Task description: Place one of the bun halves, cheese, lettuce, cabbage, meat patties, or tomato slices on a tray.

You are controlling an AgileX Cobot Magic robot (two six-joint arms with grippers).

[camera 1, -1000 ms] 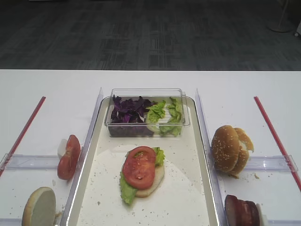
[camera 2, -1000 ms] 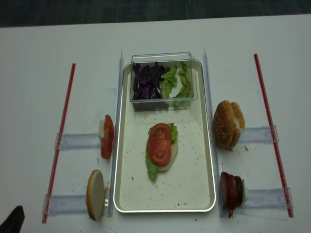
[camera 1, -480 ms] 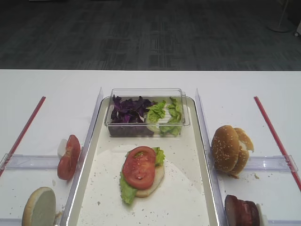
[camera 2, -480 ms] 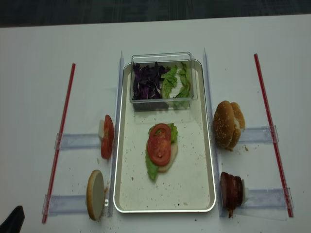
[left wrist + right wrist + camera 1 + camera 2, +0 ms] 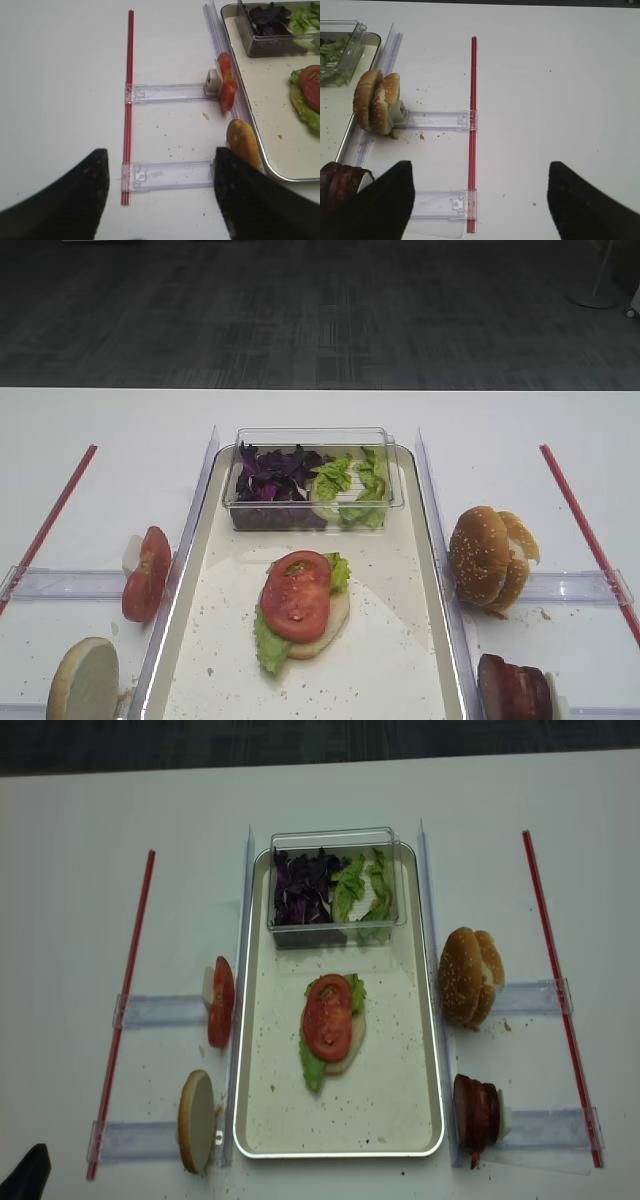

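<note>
Both arms' fingers spread, empty, low in wrist views. Risk: upright red tomato slices topple off holder w/ sloppy pinch.

So the tray sits mid-table, clear box at its far end holding cabbage left, lettuce right. Tomato slices stand left of the tray, bun halves right, meat patties nearer than those.

On the silvery metal tray a red tomato slice tops frilly green lettuce and a pale bun half.
</note>
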